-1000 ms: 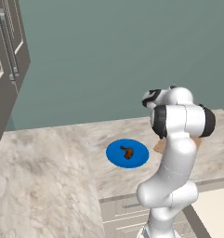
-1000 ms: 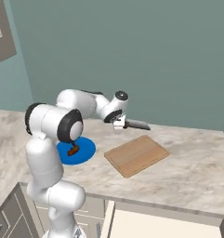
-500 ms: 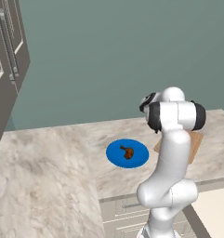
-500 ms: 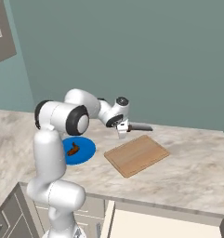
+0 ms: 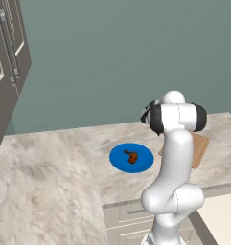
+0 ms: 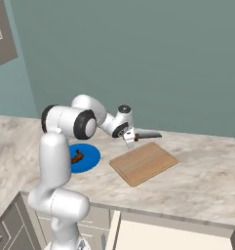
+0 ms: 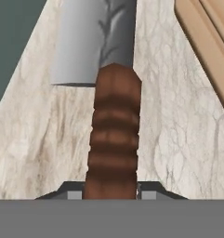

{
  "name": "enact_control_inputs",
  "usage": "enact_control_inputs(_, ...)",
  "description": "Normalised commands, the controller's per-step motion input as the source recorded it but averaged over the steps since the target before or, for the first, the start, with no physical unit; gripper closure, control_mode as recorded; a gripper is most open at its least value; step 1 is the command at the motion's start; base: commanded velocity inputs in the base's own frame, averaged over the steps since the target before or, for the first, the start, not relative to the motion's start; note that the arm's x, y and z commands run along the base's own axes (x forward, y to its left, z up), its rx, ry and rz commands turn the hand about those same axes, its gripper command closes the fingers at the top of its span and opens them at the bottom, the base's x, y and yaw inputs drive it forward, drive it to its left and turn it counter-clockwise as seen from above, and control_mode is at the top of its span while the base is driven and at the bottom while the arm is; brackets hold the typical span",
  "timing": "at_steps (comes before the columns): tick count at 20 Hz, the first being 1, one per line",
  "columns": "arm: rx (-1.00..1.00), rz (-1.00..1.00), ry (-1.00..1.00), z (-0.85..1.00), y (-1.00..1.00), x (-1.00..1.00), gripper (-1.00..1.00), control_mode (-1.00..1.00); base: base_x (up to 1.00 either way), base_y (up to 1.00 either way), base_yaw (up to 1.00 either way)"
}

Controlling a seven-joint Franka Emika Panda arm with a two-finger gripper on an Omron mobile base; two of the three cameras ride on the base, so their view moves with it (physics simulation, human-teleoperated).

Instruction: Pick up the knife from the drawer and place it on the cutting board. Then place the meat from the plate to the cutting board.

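On the marble counter [image 6: 202, 161], the blue plate [image 6: 89, 158] sits at nine o'clock of the cutting board [image 6: 144, 163], apart from it, with the meat [image 6: 77, 156] lying on it; the arm's elbow cuts off the plate's left part in the right base view. The board lies bare, with open counter beyond it toward three o'clock. The gripper [image 6: 130, 141] hangs above the counter just beyond the board's far-left edge, pinching the knife [image 6: 144, 133] by its brown handle [image 7: 114, 135], blade pointing toward three o'clock. In the left base view the arm hides much of the board.
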Motion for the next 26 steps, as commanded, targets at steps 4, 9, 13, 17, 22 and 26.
enact_control_inputs(4, -0.06, 0.00, 0.11, -0.11, -0.04, 0.01, 1.00, -1.00, 0.00, 0.00, 0.00)
enact_control_inputs(9, 0.00, 0.00, 0.00, -0.06, -0.58, -0.31, 1.00, -1.00, 0.00, 0.00, 0.00)
enact_control_inputs(13, 0.00, 0.00, 0.00, 0.00, -0.30, -0.22, 1.00, -1.00, 0.00, 0.00, 0.00)
enact_control_inputs(17, 0.00, 0.00, 0.00, 0.03, 0.00, 0.00, 1.00, -1.00, 0.00, 0.00, 0.00)
enact_control_inputs(22, 0.01, 0.00, -0.06, 0.64, 0.06, -0.01, 1.00, -1.00, 0.00, 0.00, 0.00)
enact_control_inputs(26, 0.00, 0.00, 0.00, 0.53, 0.06, 0.00, 1.00, -1.00, 0.00, 0.00, 0.00)
